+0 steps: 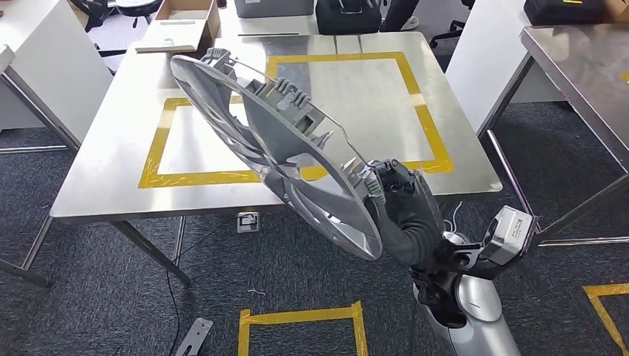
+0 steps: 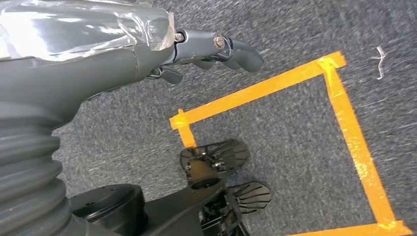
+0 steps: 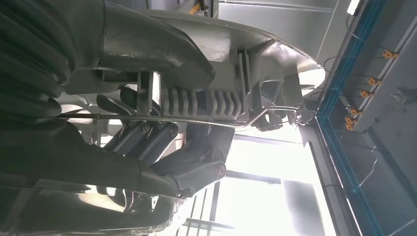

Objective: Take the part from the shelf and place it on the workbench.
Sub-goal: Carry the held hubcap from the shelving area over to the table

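A large round silver wheel cover (image 1: 282, 141) hangs tilted on edge in the air, its shiny front facing me, above the front edge of the steel workbench (image 1: 96, 170). My right hand (image 1: 397, 193) grips the cover's lower rim from the right. In the right wrist view the fingers (image 3: 162, 142) wrap the part's ribbed clip section (image 3: 246, 64). The workbench top carries two yellow tape rectangles (image 1: 426, 126). In the left wrist view my left hand (image 2: 206, 49) hangs over the carpet and holds nothing, its fingers loosely apart.
A cardboard box (image 1: 182, 22) and black cases (image 1: 348, 15) sit at the workbench's far edge. Another steel table (image 1: 586, 74) stands at right and a white table (image 1: 37, 59) at left. Yellow floor tape (image 1: 297, 319) and a metal bracket (image 1: 191, 337) lie on the carpet.
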